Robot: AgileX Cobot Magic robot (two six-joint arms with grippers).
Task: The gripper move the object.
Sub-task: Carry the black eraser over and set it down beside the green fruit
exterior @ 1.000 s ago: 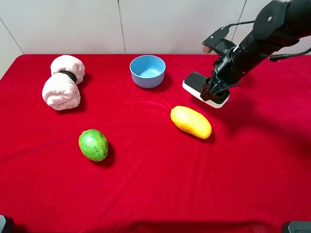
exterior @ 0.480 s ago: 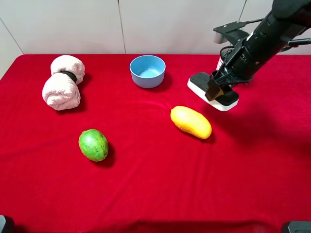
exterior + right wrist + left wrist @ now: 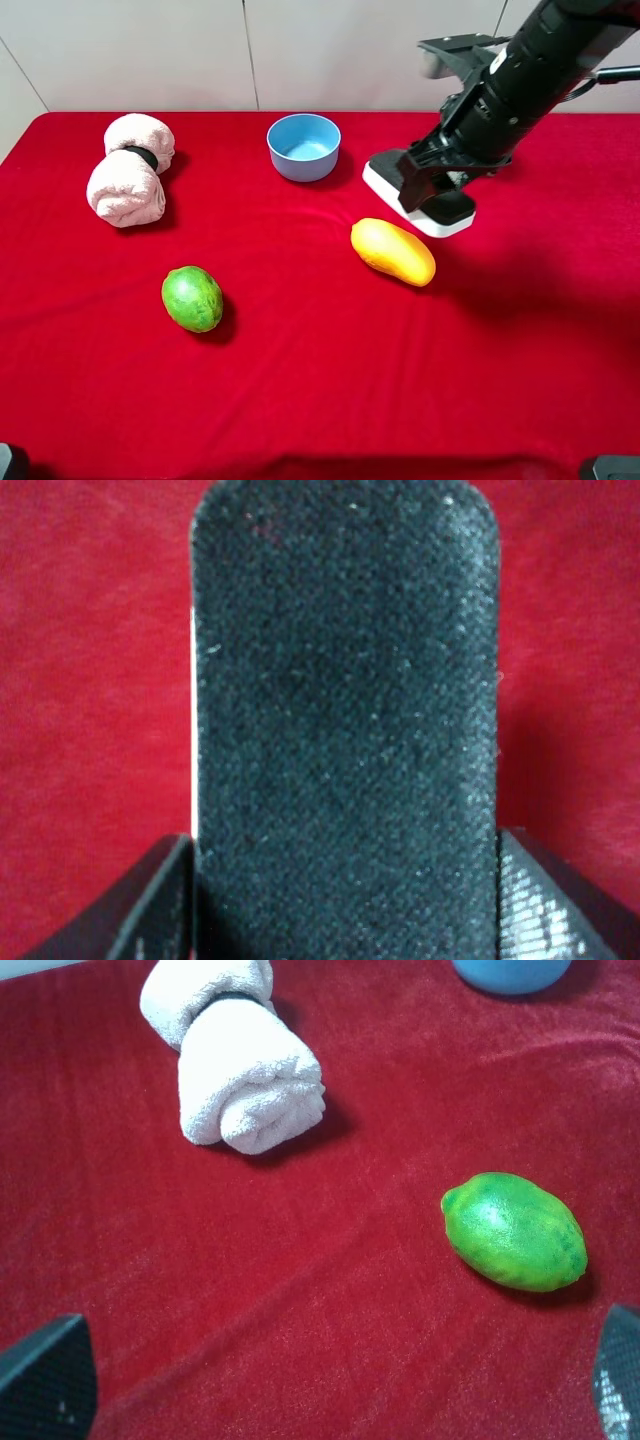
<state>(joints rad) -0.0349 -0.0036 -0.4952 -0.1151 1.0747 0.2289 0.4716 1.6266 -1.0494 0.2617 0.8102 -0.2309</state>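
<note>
The board eraser [image 3: 405, 197], black felt on top and white base, is held off the red cloth just right of the blue bowl and above the yellow mango. My right gripper [image 3: 433, 189] is shut on its middle, reaching down from the upper right. In the right wrist view the black felt [image 3: 345, 710] fills the frame between both fingers [image 3: 150, 905]. My left gripper [image 3: 330, 1400] is open; only its two fingertips [image 3: 45, 1375] show at the frame's corners, over bare cloth near the green fruit [image 3: 513, 1231].
A blue bowl [image 3: 304, 146] stands at the back centre. A yellow mango [image 3: 393, 251] lies just below the eraser. A green round fruit [image 3: 192, 298] lies front left. A rolled pink towel [image 3: 130, 170] lies back left. Red cloth [image 3: 320, 400] covers the table.
My right gripper has carried the eraser first a little right, then back left and slightly toward the mango. The eraser stays gripped. Nothing else has moved.
</note>
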